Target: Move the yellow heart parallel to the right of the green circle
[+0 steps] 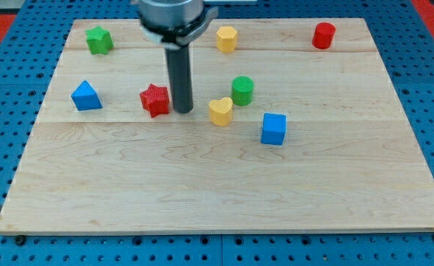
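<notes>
The yellow heart (220, 111) lies near the board's middle, just below and left of the green circle (242, 90), almost touching it. My tip (182, 111) stands on the board to the left of the yellow heart, with a small gap between them. The tip is right next to the red star (155, 100), on that star's right side. The rod rises straight up from the tip to the arm at the view's top.
A blue cube (273, 128) lies right of and below the heart. A blue triangle (86, 96) is at the left. A green star (98, 40), a yellow hexagon (226, 38) and a red cylinder (323, 35) lie along the top of the wooden board (224, 192).
</notes>
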Motion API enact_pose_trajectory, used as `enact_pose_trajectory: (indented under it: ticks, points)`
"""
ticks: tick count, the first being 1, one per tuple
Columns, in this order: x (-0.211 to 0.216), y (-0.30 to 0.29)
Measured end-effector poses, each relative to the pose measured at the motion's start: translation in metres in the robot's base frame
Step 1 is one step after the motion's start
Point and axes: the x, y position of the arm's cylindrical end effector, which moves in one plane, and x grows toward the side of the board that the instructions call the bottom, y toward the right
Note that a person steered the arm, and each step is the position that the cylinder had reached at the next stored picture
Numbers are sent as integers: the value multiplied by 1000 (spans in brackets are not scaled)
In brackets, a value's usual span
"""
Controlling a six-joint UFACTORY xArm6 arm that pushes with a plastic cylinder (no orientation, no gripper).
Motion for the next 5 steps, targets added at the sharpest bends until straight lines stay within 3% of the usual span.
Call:
enact_pose_trajectory:
  ticks: [1, 2, 4, 5]
  points:
    - [-11, 94]
    - [-50, 162]
    - [-22, 163]
    - [-46, 214]
